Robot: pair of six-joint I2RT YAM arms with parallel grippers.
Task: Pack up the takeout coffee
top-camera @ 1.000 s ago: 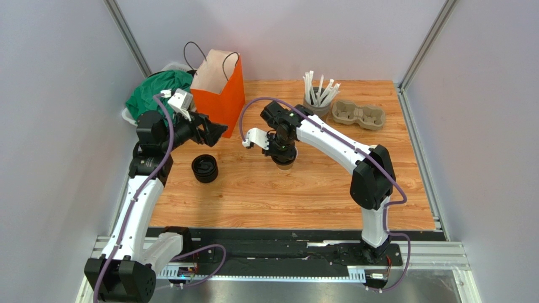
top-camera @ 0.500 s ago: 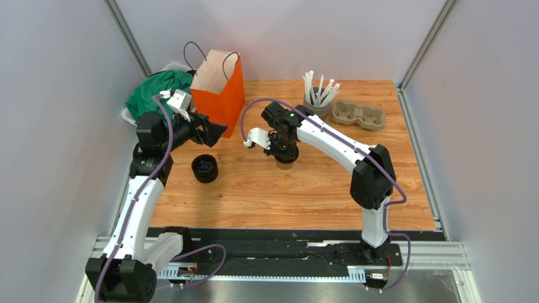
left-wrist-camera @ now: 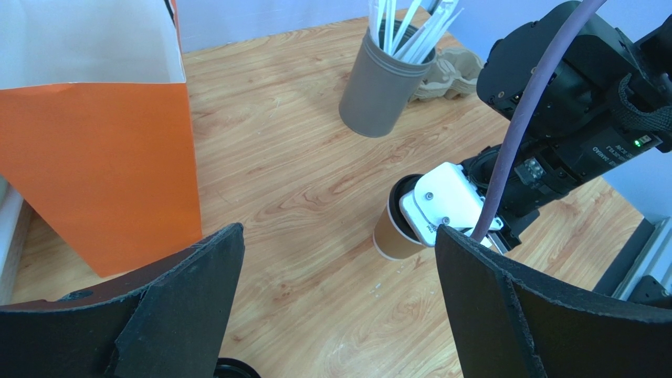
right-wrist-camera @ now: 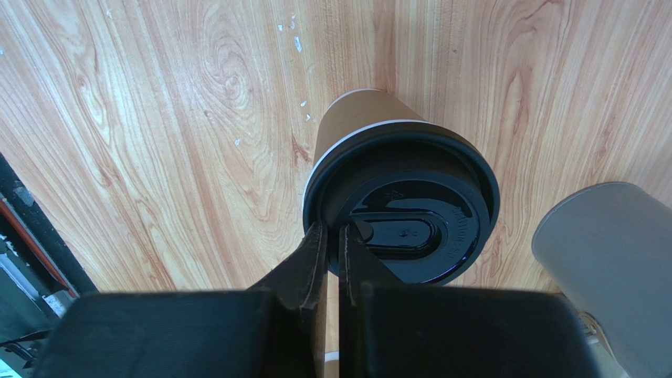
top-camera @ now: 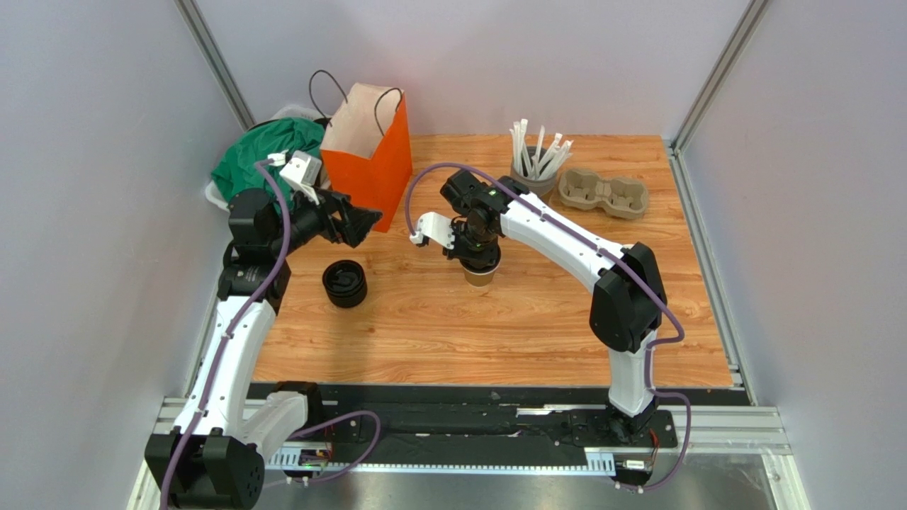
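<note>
Right wrist view only: lid [right-wrist-camera: 402, 236] on cup [right-wrist-camera: 355, 118], right fingers [right-wrist-camera: 311, 260] pressed together; left fingers [left-wrist-camera: 181, 303] spread.

Looks like a robot test cell in a laboratory, dressed as a coffee counter. Closed in by plain grey wall panels [top-camera: 96, 213] on bare aluminium posts [top-camera: 218, 66], over a wood-patterned table top [top-camera: 479, 340]. Furnished beyond the right gripper [top-camera: 478, 258] with a grey cup of white straws [top-camera: 536, 159] and a moulded brown pulp cup carrier [top-camera: 604, 192], and just beside the left gripper [top-camera: 360, 220] with an orange paper bag [top-camera: 367, 149].

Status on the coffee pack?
Left gripper open by bag. Right gripper shut, tips on lid. Lid on cup, on table. Nothing between cup and bag.
</note>
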